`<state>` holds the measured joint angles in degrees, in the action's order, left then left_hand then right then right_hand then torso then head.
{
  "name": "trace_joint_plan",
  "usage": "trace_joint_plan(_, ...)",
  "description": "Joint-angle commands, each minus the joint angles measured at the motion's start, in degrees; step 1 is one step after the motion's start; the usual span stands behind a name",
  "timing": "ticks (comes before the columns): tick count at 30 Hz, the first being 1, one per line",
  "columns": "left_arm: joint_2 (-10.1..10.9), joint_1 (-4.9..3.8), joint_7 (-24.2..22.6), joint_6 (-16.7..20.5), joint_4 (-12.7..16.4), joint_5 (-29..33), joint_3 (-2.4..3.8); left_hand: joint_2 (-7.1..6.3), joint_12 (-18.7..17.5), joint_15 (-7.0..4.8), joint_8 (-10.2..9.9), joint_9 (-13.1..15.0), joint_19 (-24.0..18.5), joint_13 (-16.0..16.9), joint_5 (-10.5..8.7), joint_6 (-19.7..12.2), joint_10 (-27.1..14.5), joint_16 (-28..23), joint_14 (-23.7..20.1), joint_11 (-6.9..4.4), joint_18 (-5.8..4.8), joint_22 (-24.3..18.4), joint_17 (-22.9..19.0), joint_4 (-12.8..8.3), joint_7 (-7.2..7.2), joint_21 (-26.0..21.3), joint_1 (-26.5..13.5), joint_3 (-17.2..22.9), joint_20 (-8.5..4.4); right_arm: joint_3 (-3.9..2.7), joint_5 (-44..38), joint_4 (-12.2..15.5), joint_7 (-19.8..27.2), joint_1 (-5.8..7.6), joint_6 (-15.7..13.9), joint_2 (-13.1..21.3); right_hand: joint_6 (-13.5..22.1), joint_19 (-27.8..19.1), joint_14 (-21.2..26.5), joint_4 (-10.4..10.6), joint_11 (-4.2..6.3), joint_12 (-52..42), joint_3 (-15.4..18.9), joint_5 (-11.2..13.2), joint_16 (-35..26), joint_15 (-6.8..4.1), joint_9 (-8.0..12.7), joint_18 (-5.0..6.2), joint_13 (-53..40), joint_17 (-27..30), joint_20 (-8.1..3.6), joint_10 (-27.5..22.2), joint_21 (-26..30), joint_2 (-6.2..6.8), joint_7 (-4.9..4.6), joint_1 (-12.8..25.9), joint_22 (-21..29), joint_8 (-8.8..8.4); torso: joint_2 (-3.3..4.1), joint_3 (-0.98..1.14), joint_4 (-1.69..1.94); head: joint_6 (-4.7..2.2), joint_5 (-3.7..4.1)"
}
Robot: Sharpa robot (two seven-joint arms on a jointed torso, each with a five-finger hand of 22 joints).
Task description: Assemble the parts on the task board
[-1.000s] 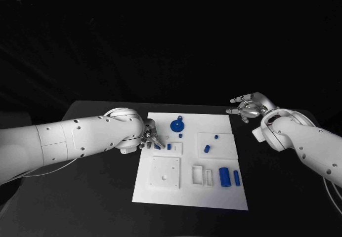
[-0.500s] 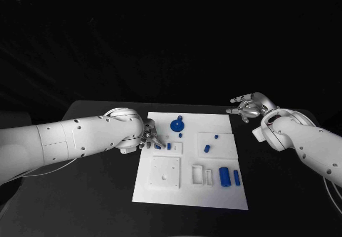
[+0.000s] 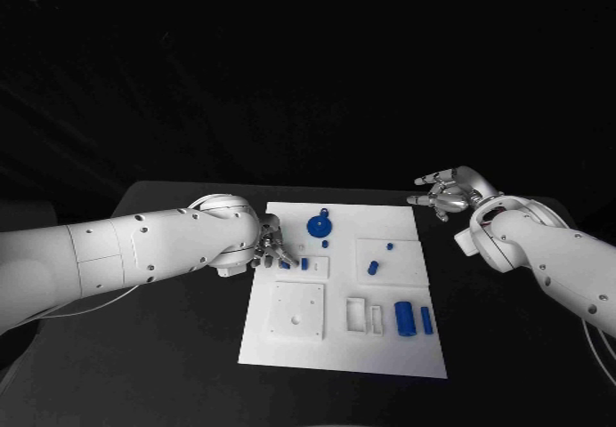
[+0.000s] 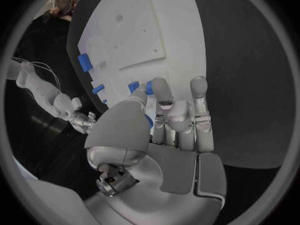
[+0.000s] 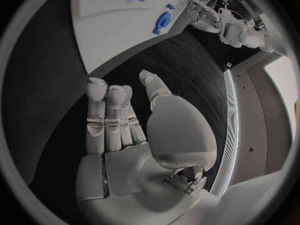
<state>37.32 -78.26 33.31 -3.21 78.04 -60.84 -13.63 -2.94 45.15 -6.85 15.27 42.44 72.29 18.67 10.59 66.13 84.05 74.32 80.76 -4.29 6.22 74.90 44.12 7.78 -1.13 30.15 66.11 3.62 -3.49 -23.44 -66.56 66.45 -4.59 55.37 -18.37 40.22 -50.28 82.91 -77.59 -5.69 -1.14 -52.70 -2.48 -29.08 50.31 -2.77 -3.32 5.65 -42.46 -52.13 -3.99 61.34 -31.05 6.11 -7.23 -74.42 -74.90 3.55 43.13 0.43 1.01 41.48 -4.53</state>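
The white rectangular task board [image 3: 344, 294] lies in the middle of the black surface [image 3: 154, 356], its long side running away from you. On it you can see small blue parts: a round blue disc with a tab [image 3: 319, 223] near the far edge, a small blue peg [image 3: 372, 265] on a raised white square right of centre, and two blue cylinders [image 3: 412, 318] lying flat beside white slotted frames toward the near right corner.

Your left hand [image 3: 271, 250] sits over the board's left edge, fingers bent down around a short blue piece [image 3: 285, 263] on a small raised white plate. The arm covers most of the hand in the head view; in the left wrist view the fingertips [image 4: 161, 91] lie right against blue pieces [image 4: 133, 86], but you cannot tell whether they pinch one or merely touch it.

Your right hand [image 3: 443, 194] hovers beyond the board's far right corner, over bare black surface, well apart from every part. It holds nothing, its fingers [image 5: 106, 115] extended side by side with the thumb standing apart.

Open black surface runs along both long sides of the board and in front of its near edge.
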Motion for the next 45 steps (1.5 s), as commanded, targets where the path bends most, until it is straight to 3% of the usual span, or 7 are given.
trace_joint_plan(1, -0.3, 0.35, 0.2, -1.4, 0.0, 0.0, -0.22, -0.60, 0.3, 0.05, -0.3, 0.1, 0.0, 0.0, -0.11, 0.4, 2.6, -0.2, 0.3, -0.49, -0.41, 1.0, 0.1, 0.4, -0.04, 0.2, 0.0, 0.0, -0.28, -0.02, -0.1, 0.0, 0.4, -0.05, 0.7, 0.0, 0.2, 0.3, 0.3, 0.1, 0.14, -0.1, 0.2, -0.4, -0.1, -0.20, 0.0, 0.70, 0.0, 0.1, -0.06, -0.1, 0.2, -0.07, -0.06, 0.5, -3.2, -0.29, -0.01, 0.00, 0.03, 0.03, -0.04)
trace_joint_plan(38, -0.1, -0.24, 0.4, -3.3, -0.3, -0.4, -0.21, 0.34, 0.5, 0.03, -0.4, 0.3, 0.0, -0.1, -0.12, 0.4, 2.6, 0.0, 0.4, -0.54, -0.38, 1.0, 0.8, -1.2, -0.10, 0.3, 0.3, -0.6, -0.21, -0.02, -0.1, -0.1, 0.4, -0.23, 0.9, 0.0, 0.2, 0.3, 0.3, 0.1, 0.14, -0.1, 0.2, -0.4, -0.1, -0.20, 0.0, 0.70, 0.0, 0.1, -0.06, -0.1, 0.2, -0.07, -0.06, 0.5, -3.2, -0.29, 0.00, -0.03, 0.02, 0.12, -0.08)
trace_joint_plan(45, -0.3, -0.31, 0.4, -3.1, -0.6, -0.4, -0.21, 1.34, 0.6, 0.02, -0.5, 0.4, 0.0, -0.3, -0.22, 0.4, 2.6, -0.1, 0.4, -0.56, -0.23, 1.0, 0.9, -2.3, -0.15, 0.3, 0.6, -1.2, -0.09, -0.02, -0.1, -0.1, 0.4, -0.29, 0.9, -0.1, 0.2, 0.3, 0.3, 0.1, 0.14, -0.1, 0.2, -0.4, -0.1, -0.20, 0.0, 0.70, 0.0, 0.1, -0.06, -0.1, 0.2, -0.07, -0.06, 0.5, -3.2, -0.29, 0.03, -0.01, -0.03, 0.12, -0.07)
